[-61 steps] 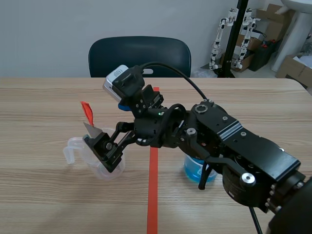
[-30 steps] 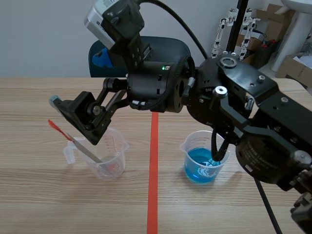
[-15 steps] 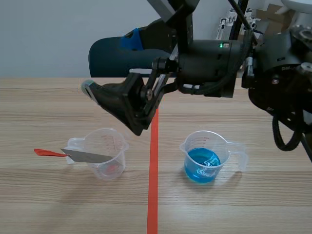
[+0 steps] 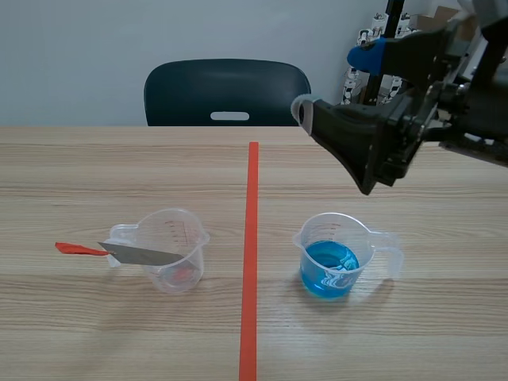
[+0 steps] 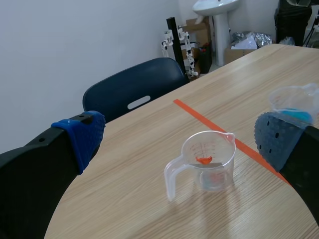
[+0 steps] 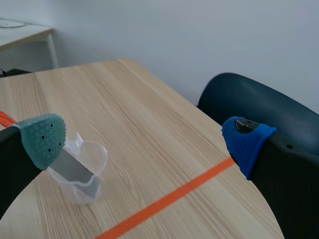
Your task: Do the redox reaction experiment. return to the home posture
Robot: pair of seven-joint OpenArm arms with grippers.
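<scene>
A clear measuring cup (image 4: 171,252) stands left of the red tape line. A grey metal strip (image 4: 141,255) with a red end (image 4: 70,248) lies across its rim, sticking out to the left. A second cup (image 4: 333,258) holding blue liquid stands right of the line. My right gripper (image 4: 335,82) is raised above and behind the blue cup, open and holding nothing. In the right wrist view the gripper (image 6: 144,142) is open high above the table, with the strip's cup (image 6: 82,174) below it. My left gripper (image 5: 178,137) is open off to the left of the clear cup (image 5: 205,162).
A dark blue chair (image 4: 227,91) stands behind the table's far edge. The red tape line (image 4: 250,262) runs down the middle of the wooden table (image 4: 79,175). Boxes and equipment (image 4: 444,71) sit on the floor at the back right.
My right arm let go of the strip, which now rests across the left cup. The arm rose and swung from over the left cup to the upper right.
</scene>
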